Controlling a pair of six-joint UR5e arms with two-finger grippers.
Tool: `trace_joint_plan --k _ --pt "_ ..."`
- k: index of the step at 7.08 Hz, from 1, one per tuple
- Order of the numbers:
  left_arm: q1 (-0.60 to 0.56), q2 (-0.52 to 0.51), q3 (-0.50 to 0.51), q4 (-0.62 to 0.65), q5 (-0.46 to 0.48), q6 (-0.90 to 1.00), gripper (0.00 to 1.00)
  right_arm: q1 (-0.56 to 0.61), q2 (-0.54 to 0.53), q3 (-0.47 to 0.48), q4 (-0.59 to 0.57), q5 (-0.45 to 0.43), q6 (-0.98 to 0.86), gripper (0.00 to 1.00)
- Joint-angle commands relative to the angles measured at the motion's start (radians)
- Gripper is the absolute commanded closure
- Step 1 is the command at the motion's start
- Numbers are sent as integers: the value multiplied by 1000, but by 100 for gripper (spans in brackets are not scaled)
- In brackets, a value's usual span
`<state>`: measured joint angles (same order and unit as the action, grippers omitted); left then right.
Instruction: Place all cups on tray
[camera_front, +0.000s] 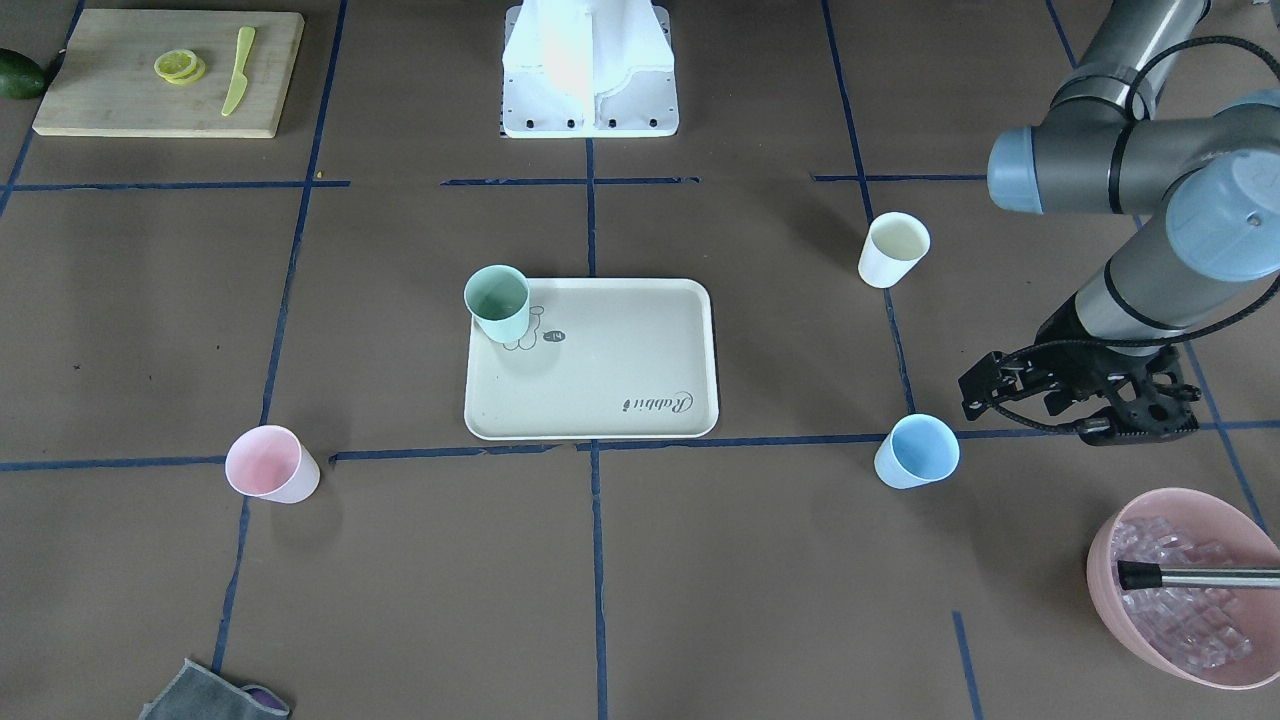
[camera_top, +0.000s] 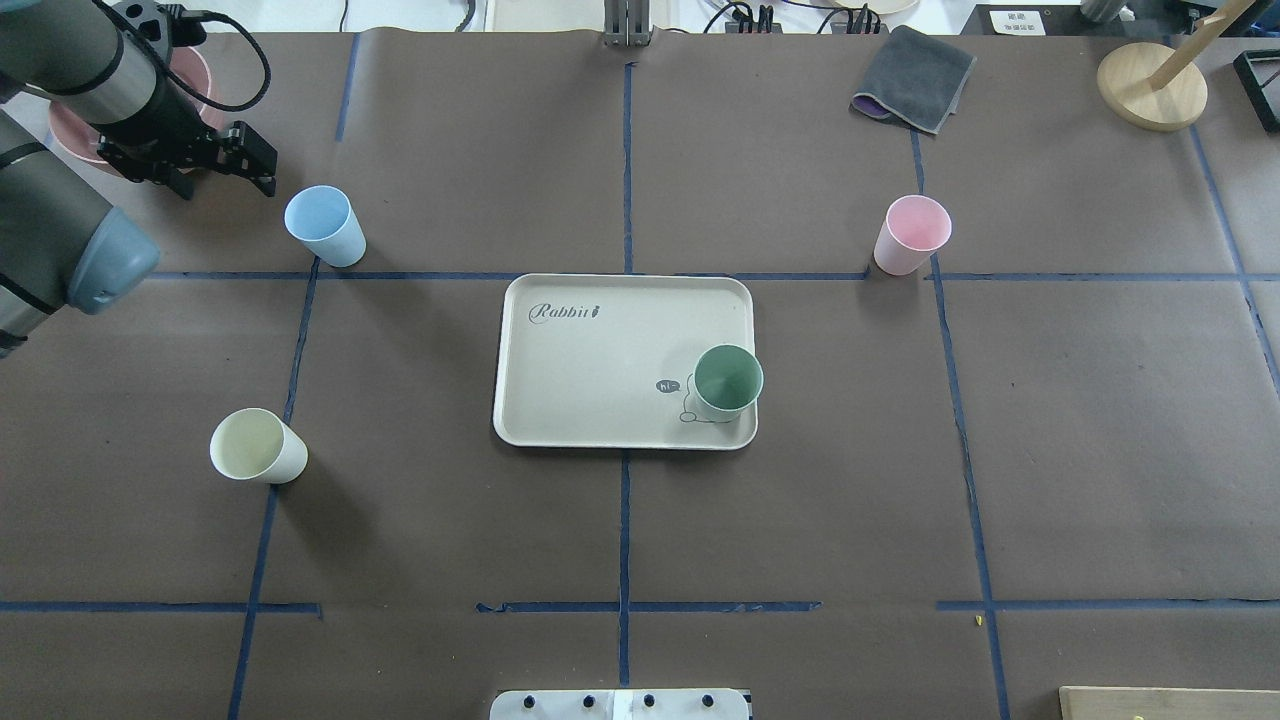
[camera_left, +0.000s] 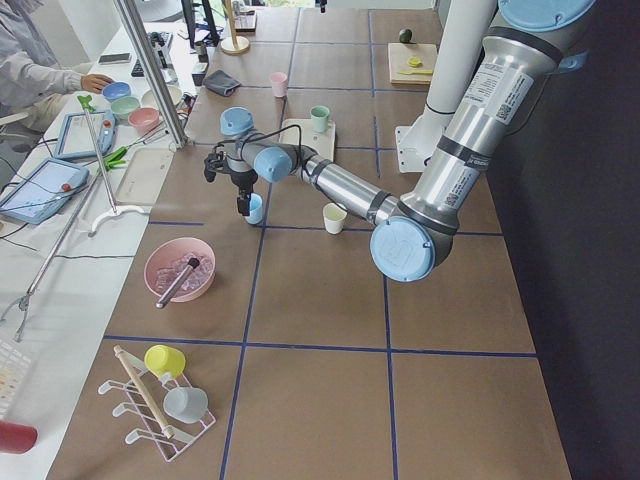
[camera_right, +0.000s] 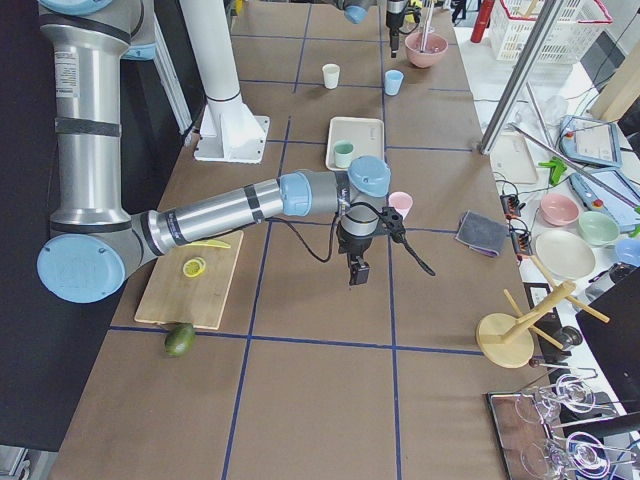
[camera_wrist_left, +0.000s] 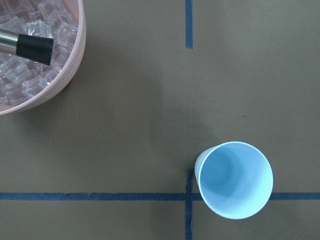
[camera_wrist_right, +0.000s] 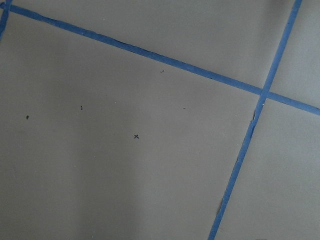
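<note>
The beige tray (camera_front: 620, 370) (camera_top: 600, 370) lies at the table's middle. The mint green cup (camera_front: 497, 303) (camera_top: 728, 381) stands upright on one corner of it. The light blue cup (camera_front: 916, 451) (camera_top: 324, 225) (camera_wrist_left: 235, 180), the cream-white cup (camera_front: 892, 249) (camera_top: 256, 447) and the pale pink cup (camera_front: 270, 464) (camera_top: 910, 234) stand on the table, off the tray. My left gripper (camera_front: 975, 388) (camera_top: 262, 165) is open and empty, just beside the blue cup and apart from it. My right gripper (camera_right: 357, 272) shows only in the exterior right view, over bare table near the pink cup; it is open.
A pink bowl (camera_front: 1110, 600) (camera_wrist_left: 65, 80) of ice cubes with a metal handle in it stands close behind my left gripper. A wooden cutting board (camera_front: 120, 100) with lemon slices and a knife lies at one corner. A grey cloth (camera_top: 912, 78) and a wooden stand (camera_top: 1150, 85) are at the far edge.
</note>
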<state>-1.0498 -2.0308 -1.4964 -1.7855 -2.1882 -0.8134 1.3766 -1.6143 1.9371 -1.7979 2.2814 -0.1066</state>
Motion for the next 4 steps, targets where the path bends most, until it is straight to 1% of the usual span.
trace_joint_plan --k 1,3,4 --pt "23 -28 111 -104 7 -47 7 1 -1 3 0 1 10 0" --pt "54 -37 134 -104 8 -67 14 1 -1 3 0 1 16 0" --pt "63 -39 140 -104 8 -67 21 -1 2 0 0 3 25 0"
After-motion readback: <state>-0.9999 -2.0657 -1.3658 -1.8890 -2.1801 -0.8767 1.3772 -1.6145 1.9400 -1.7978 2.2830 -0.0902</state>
